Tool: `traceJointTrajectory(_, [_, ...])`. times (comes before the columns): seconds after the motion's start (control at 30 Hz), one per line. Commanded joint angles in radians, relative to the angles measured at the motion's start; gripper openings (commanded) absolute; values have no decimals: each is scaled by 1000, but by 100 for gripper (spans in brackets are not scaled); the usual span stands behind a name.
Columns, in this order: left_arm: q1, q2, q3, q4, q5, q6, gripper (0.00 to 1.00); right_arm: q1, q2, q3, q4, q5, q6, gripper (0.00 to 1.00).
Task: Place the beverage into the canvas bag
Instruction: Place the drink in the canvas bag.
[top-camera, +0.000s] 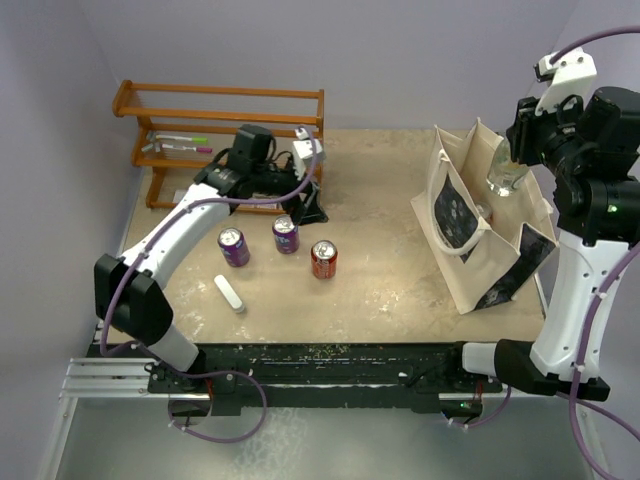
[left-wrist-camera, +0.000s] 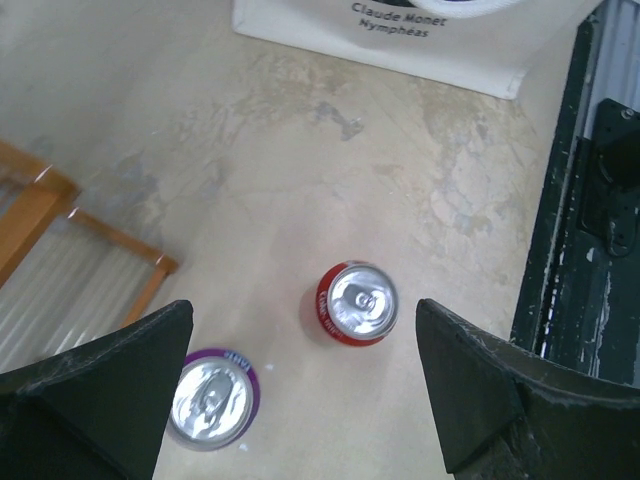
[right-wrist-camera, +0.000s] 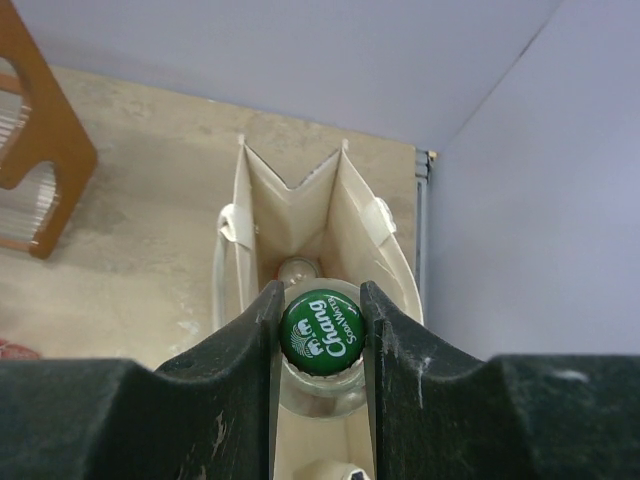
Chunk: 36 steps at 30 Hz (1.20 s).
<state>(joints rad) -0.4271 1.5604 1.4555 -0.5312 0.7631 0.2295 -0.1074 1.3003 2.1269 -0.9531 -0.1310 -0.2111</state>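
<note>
The canvas bag (top-camera: 470, 215) stands open at the right of the table, cream with a dark print on its side. My right gripper (top-camera: 515, 150) hangs over its mouth, shut on a clear glass bottle (top-camera: 506, 178). In the right wrist view the bottle's green cap (right-wrist-camera: 322, 332) sits between my fingers (right-wrist-camera: 250, 370), with the bag's opening (right-wrist-camera: 300, 210) below and a can top (right-wrist-camera: 298, 268) inside it. My left gripper (top-camera: 308, 203) is open above the table. A red can (left-wrist-camera: 357, 303) and a purple can (left-wrist-camera: 212, 398) stand below its jaws, untouched.
Two purple cans (top-camera: 233, 246) (top-camera: 286, 234) and the red can (top-camera: 323, 259) stand left of centre. A white stick-like object (top-camera: 230, 294) lies near the front. A wooden rack (top-camera: 220, 110) with pens sits at the back left. Walls close in at left and right.
</note>
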Motion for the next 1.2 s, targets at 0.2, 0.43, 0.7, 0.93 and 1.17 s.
traceJointTrajectory(0.2, [-289, 194, 255, -4, 53, 62, 93, -45, 12, -61, 153, 18, -8, 0])
traceJointTrajectory(0.43, [-440, 365, 437, 66, 77, -50, 93, -105, 3, -129, 163, -53, 9, 0])
traceJointTrajectory(0.7, [-527, 551, 607, 181, 105, -209, 91, -151, -25, -176, 169, -138, 29, 0])
traceJointTrajectory(0.93, [-568, 653, 702, 275, 125, -276, 87, -167, -52, -232, 180, -159, 32, 0])
traceJointTrajectory(1.17, [-603, 766, 834, 321, 127, -368, 82, -203, -83, -303, 202, -202, 41, 0])
